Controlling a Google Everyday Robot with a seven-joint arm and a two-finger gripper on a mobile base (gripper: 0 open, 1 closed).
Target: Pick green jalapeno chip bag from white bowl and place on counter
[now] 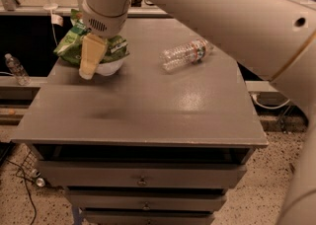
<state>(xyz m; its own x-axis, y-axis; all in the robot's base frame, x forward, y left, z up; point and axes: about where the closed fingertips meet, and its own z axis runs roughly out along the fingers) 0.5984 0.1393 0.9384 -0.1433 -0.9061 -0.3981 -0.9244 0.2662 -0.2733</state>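
The green jalapeno chip bag [69, 46] lies crumpled in and over the white bowl [112, 66] at the counter's back left corner. The bag sticks out past the bowl to the left. My gripper [91, 57], cream-coloured below a white wrist, hangs right in front of the bag and bowl and covers their middle. It is well above the bowl's rim, at or just above the bag. The grey counter [148, 105] is the flat top of a drawer cabinet.
A clear plastic water bottle [185, 53] lies on its side at the counter's back right. My large white arm [237, 17] crosses the upper right of the view. A small bottle [15, 69] stands on a lower ledge to the left, off the counter.
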